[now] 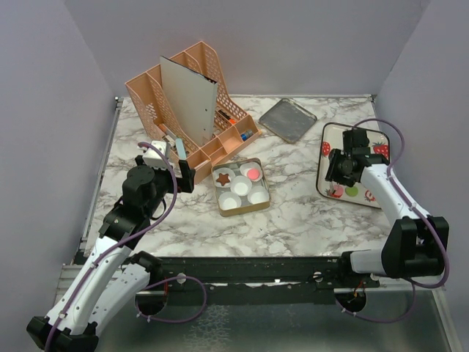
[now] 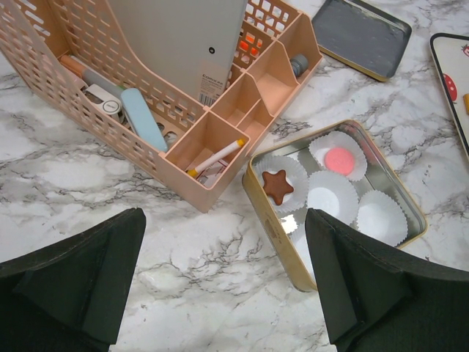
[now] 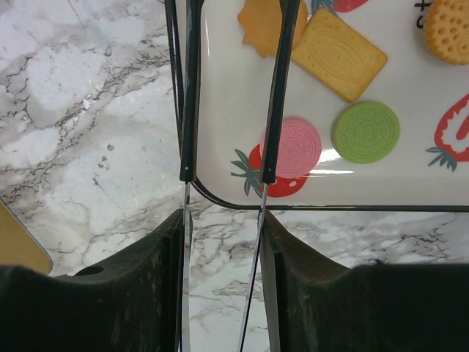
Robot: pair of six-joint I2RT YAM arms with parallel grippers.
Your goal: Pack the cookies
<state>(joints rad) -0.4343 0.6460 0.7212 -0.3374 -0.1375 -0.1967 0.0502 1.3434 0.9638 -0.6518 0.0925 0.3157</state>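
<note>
A brown star cookie point(image 2: 278, 185) and a pink round cookie point(image 2: 339, 159) each lie flat in a white paper cup point(image 2: 381, 215) inside the open gold tin point(image 2: 275, 233) at the table's centre, the star at the tin's 10 o'clock corner and the pink one at 1 o'clock. At 3 o'clock on the table, more cookies lie flat on the strawberry-printed tray point(image 3: 220, 110): a yellow rectangle point(image 3: 338, 53), a pink round point(image 3: 297, 147), a green round point(image 3: 366, 132), a golden scalloped round point(image 3: 448, 29) and an orange piece point(image 3: 262, 26), partly hidden.

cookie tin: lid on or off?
Off. The gold tin lies open, showing paper cups, a star cookie and a pink cookie. The grey lid lies apart.
</note>
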